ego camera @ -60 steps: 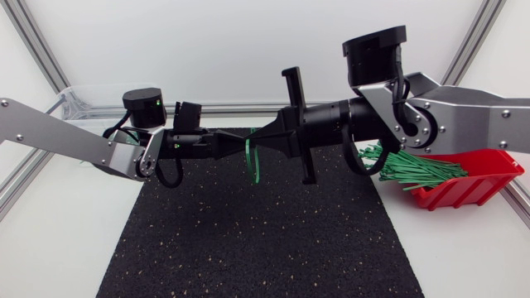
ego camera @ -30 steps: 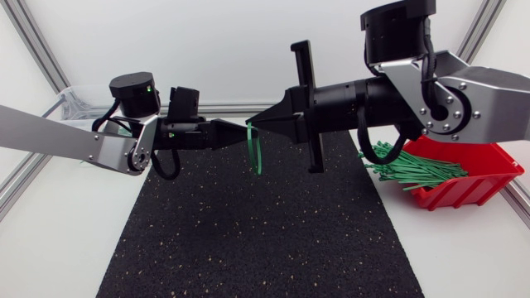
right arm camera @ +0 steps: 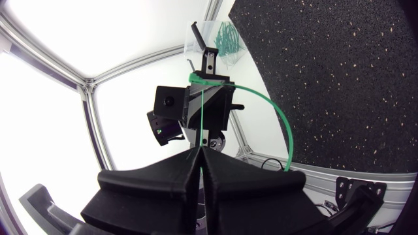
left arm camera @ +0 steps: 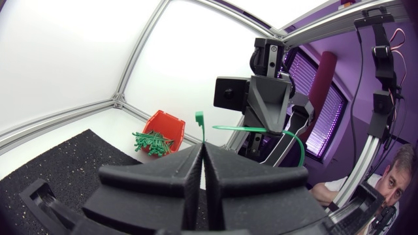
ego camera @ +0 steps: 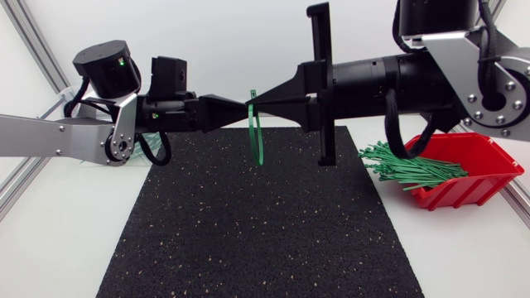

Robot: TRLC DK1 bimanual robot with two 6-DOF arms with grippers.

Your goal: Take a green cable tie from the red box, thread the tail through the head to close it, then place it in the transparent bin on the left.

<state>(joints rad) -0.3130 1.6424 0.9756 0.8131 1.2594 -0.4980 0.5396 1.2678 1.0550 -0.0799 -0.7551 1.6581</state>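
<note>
Holding one green cable tie [ego camera: 257, 141] in the air above the black mat [ego camera: 248, 223], the two arms meet tip to tip near the middle of the table. Left gripper [ego camera: 240, 114]: fingers pressed together, pinching the tie just below its head, which stands clear above the tips in the left wrist view. Right gripper [ego camera: 263, 103]: fingers likewise closed, clamped on a straight run of the strap. The rest of the tie hangs below as a curved loop. This opposed hold likely lets one arm steady the head while the other feeds the tail through. The strap does not pass through the head yet. Red box [ego camera: 489, 178]: at the table's right, well apart from the grippers, with a bundle of spare green ties [ego camera: 410, 170] spilling over its near wall. Transparent bin [right arm camera: 212, 36]: beyond the left gripper in the right wrist view, green ties inside, awaiting the closed tie.
</note>
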